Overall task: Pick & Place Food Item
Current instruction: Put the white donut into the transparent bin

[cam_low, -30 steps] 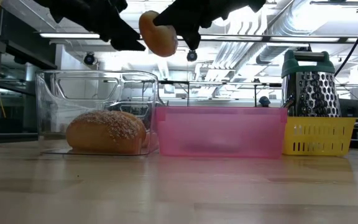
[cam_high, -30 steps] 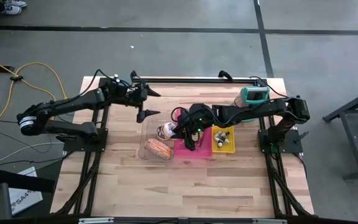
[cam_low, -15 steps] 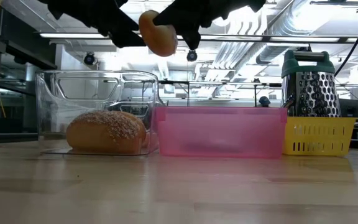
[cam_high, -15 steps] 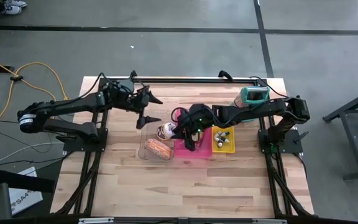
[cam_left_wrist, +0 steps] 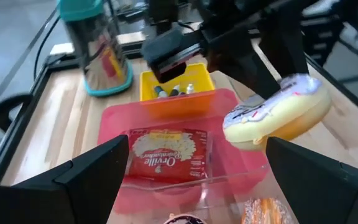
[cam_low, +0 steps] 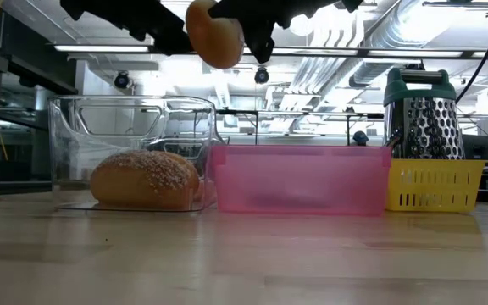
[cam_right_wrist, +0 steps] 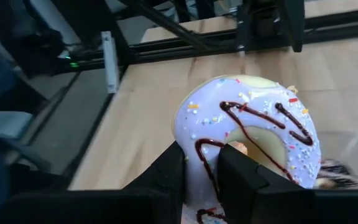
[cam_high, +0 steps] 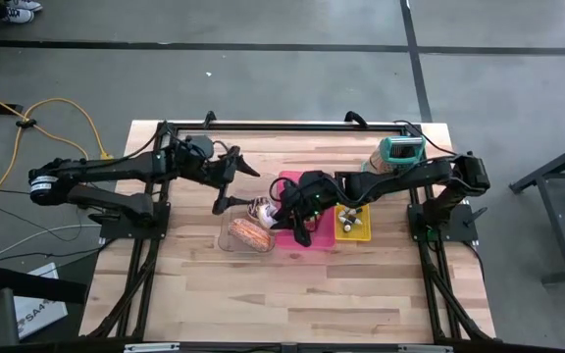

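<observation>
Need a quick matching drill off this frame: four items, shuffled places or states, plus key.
Items
1. donut
2. seeded bun
3. popcorn packet
4. grater

Places or states
A. lying in the pink bin
B. standing on the table behind the yellow basket
C. held in the air by the right gripper
D. resting in the clear container

Pairs: 1-C, 2-D, 3-A, 4-B
</observation>
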Robot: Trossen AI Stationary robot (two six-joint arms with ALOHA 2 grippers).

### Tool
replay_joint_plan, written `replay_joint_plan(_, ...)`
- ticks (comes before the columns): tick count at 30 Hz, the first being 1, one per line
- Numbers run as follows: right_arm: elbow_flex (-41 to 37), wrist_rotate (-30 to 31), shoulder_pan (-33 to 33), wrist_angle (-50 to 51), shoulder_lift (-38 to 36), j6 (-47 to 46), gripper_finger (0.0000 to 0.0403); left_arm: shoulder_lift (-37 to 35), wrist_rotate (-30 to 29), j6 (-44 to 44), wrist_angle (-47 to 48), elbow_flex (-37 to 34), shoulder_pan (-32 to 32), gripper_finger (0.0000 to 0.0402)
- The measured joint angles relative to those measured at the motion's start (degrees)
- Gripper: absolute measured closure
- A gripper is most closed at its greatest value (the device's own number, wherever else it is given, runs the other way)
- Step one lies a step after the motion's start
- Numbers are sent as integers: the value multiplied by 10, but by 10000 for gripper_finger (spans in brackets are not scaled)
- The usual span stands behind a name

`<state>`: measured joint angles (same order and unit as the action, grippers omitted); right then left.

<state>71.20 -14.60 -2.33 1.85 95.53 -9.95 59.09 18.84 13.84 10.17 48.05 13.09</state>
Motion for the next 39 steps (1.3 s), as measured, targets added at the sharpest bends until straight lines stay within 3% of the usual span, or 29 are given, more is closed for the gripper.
replay_joint_plan(11, 0, -10, -1, -11, 0, -111, 333, 0, 0, 122, -3, 0, -64, 30)
replay_joint_plan(19, 0, -31, 1, -56, 0, -130, 333, 0, -34, 192, -6, 0, -98, 30)
replay_joint_plan(39, 0, -40, 2, -109, 0, -130, 333, 0, -3, 213, -51, 0, -119, 30)
